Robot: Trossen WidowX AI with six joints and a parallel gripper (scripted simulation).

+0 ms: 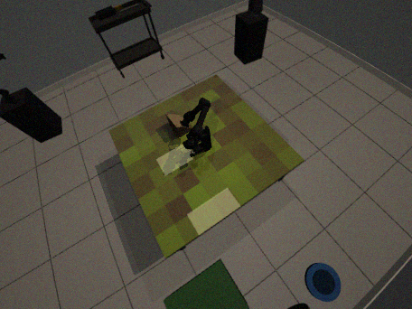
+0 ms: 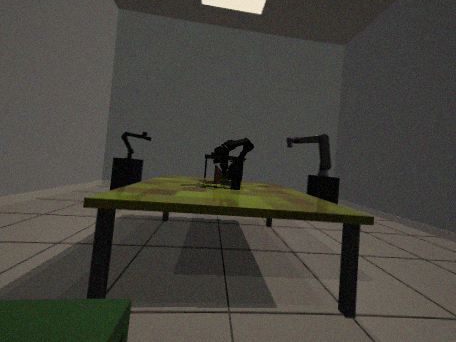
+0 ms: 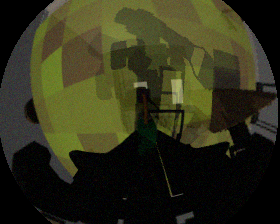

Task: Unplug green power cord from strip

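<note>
My black parallel-jaw gripper (image 3: 148,131) is closed narrow and something sits firmly between the fingers; from the wrist view I judge it is the small green plug of the power cord (image 3: 148,136), which shows as a dim green patch just at my fingertips. I hold it this way because the plug must come out of the power strip before I let go. The strip itself I cannot separate clearly from the shadows below my wrist, so whether the plug is already out, I cannot tell. From above, my arm (image 1: 197,125) bends over the middle of the green and brown checkered table top (image 1: 253,159), just beside a brown wedge-shaped box (image 1: 175,122) that stands on the side where I reach. The table edges are well apart from me on every side, so I judge there is good room to lift and withdraw; only the box is near.
</note>
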